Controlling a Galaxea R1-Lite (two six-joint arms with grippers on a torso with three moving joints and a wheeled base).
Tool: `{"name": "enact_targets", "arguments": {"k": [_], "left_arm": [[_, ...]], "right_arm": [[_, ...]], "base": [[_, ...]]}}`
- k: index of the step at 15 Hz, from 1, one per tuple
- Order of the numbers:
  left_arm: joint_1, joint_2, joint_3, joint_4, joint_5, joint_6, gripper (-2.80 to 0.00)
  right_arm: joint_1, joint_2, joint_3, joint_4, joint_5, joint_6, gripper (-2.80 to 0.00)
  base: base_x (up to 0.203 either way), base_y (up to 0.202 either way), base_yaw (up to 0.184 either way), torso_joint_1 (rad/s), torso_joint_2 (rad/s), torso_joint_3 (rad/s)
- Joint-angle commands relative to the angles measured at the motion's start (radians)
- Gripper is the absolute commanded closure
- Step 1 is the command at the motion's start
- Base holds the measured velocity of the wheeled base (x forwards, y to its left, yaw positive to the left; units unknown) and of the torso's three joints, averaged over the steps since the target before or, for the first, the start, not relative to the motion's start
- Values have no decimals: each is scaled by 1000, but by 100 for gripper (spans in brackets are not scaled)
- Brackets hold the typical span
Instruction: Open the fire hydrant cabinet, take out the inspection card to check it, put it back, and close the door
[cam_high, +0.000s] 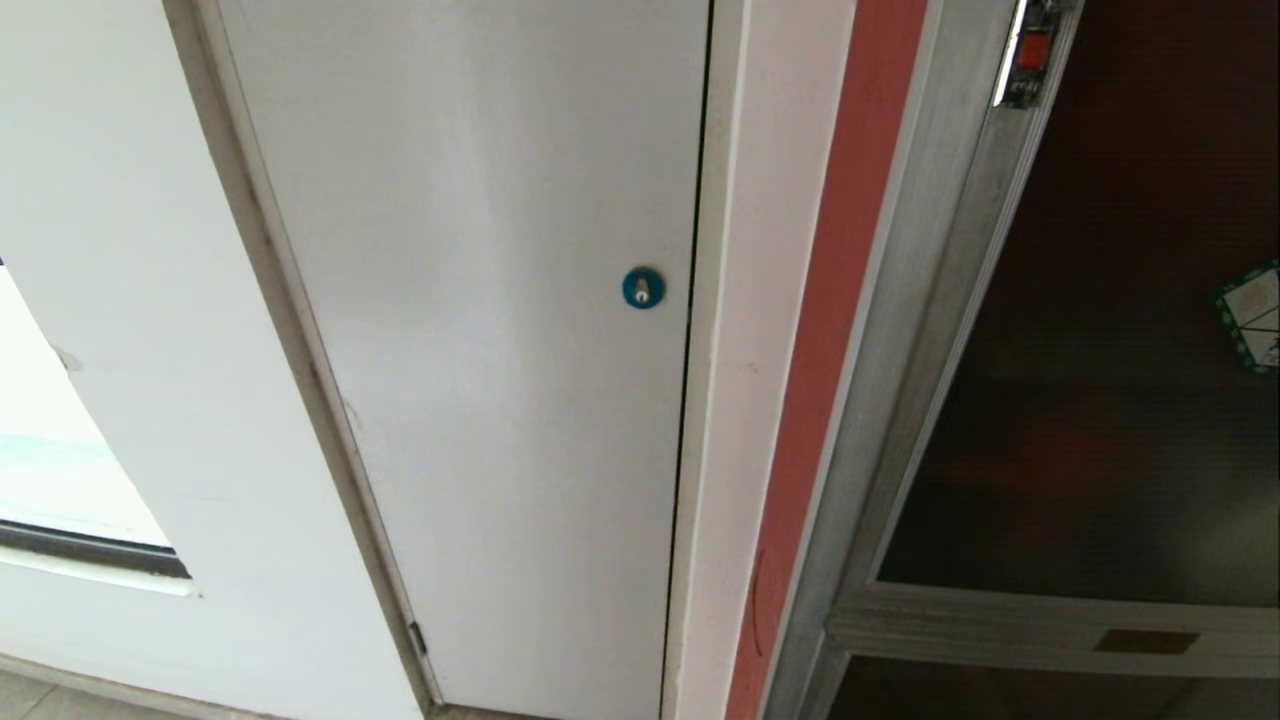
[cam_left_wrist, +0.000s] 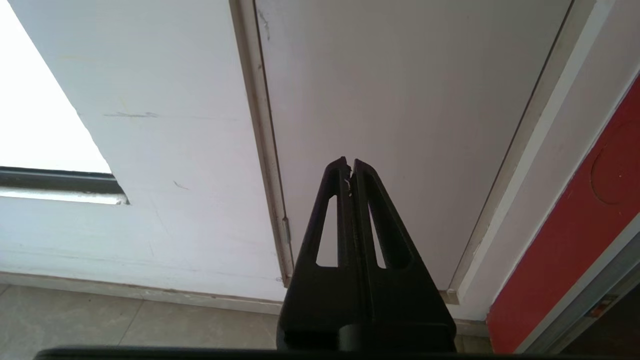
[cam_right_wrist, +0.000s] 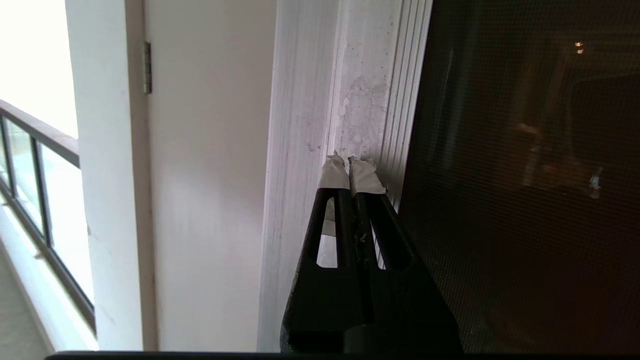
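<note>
A plain white door (cam_high: 470, 330) with a round blue lock (cam_high: 643, 288) is filling the centre of the head view, nearest the camera. A white jamb and a red strip (cam_high: 830, 330) are running down beside it. At the right of the frame the fire hydrant cabinet (cam_high: 880, 420) is standing with its door (cam_high: 1100, 330) shut, the dark tinted pane sitting inside the silver frame. A small red latch tab (cam_high: 1033, 50) is showing at the upper right, and a green-bordered inspection card is clinging to the glass at the right edge. Neither arm is appearing here.

In the left wrist view the left end effector (cam_left_wrist: 350, 165) is hanging in the lower centre of the frame, its black fingers pressed together and gripping nothing, facing the lower part of the white door above the tiled floor (cam_left_wrist: 125, 320).

In the right wrist view the right end effector (cam_right_wrist: 350, 162) is pointing at the cabinet's silver frame, its tape-wrapped fingertips (cam_right_wrist: 334, 172) closed tight on nothing and sitting very near the metal; whether they are touching it is unclear. The tinted door pane is filling the right half of the frame. The inspection card is partly visible in the head view.
</note>
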Motion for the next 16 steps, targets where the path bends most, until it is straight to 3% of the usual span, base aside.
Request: {"name": "enact_targets", "arguments": {"k": [1,11,16], "left_arm": [[0,0,0,1,0,0,0],[0,1,0,0,0,0,0],[0,1,0,1,0,0,0]], "right_arm": [[-8,19,2,4,-13,1,0],[-7,-5,14,11,-41,1,0],[44,-140,130,12,-37,2,0]], "base": [[0,0,0,0,0,0],[0,0,0,0,0,0],[0,0,0,0,0,0]]}}
